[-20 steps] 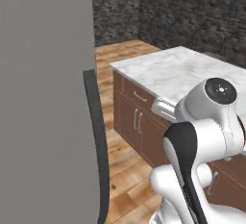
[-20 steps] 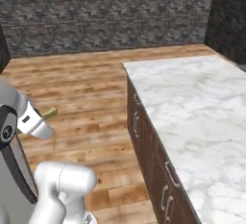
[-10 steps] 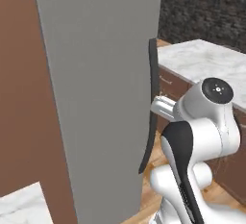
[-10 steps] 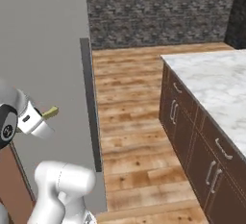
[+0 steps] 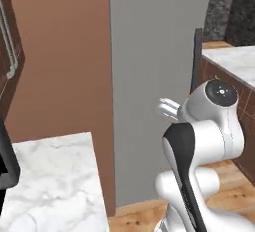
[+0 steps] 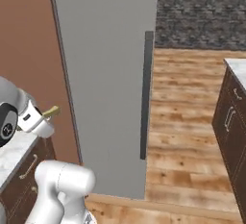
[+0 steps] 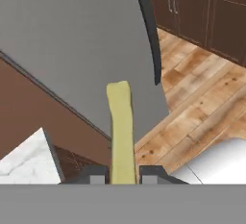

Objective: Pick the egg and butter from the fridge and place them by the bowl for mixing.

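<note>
My gripper (image 7: 122, 174) is shut on the butter (image 7: 121, 131), a thin olive-yellow stick that points straight out from between the fingers. From the right base view the gripper (image 6: 41, 117) hangs at the far left, the butter (image 6: 52, 111) poking out towards the fridge. In the left base view the white hand (image 5: 168, 109) juts left from the arm's head. The grey fridge (image 6: 105, 74) stands close ahead, its door face (image 5: 149, 76) and long dark handle (image 6: 145, 93) turned to me; the same door (image 7: 72, 35) lies beyond the butter. The egg and the bowl are out of view.
A white marble counter (image 5: 55, 176) over dark cabinets (image 6: 19, 189) sits low on the left, beside a brown wall panel (image 5: 60, 52). The marble-topped island (image 5: 234, 61) with dark doors (image 6: 233, 122) stands to the right. Wood floor (image 6: 192, 136) lies between fridge and island.
The whole picture has swung: the base has moved, bringing the fridge and the left counter into view and pushing the island to the right. The gripper stays shut on the butter.
</note>
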